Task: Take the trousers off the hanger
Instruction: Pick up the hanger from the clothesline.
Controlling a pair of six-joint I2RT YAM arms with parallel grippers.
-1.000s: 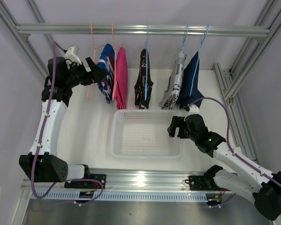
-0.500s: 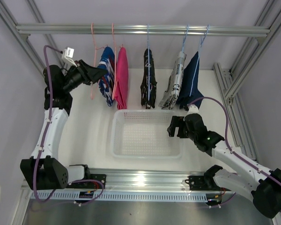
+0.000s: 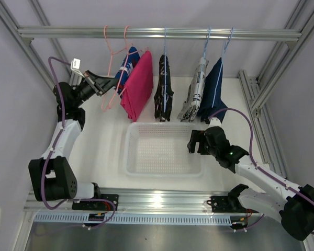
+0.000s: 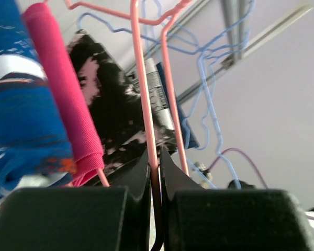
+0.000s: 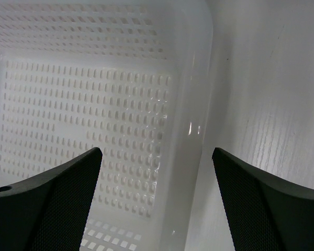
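Five trousers hang from hangers on the rail [image 3: 157, 33]: blue patterned [image 3: 126, 65], pink [image 3: 137, 86], black-and-white [image 3: 163, 89], white with black print [image 3: 195, 94] and dark blue denim [image 3: 214, 89]. My left gripper [image 3: 109, 84] is shut on the wire of a pink hanger [image 3: 108, 99] just left of the blue pair. In the left wrist view the gripper [image 4: 155, 157] pinches that hanger wire [image 4: 141, 78], with the pink trousers [image 4: 63, 94] and the blue pair [image 4: 21, 104] to its left. My right gripper [image 3: 194, 142] hangs open over the basket's right rim [image 5: 188, 104], holding nothing.
A white perforated basket [image 3: 130, 151] sits on the table below the hanging garments. Blue hangers [image 4: 209, 78] carry the three right-hand pairs. Aluminium frame posts [image 3: 261, 94] stand at both sides.
My left gripper has shut on the pink hanger wire and risen toward the rail. The blue and pink trousers have swung to the right and tilted. The right arm has stayed put.
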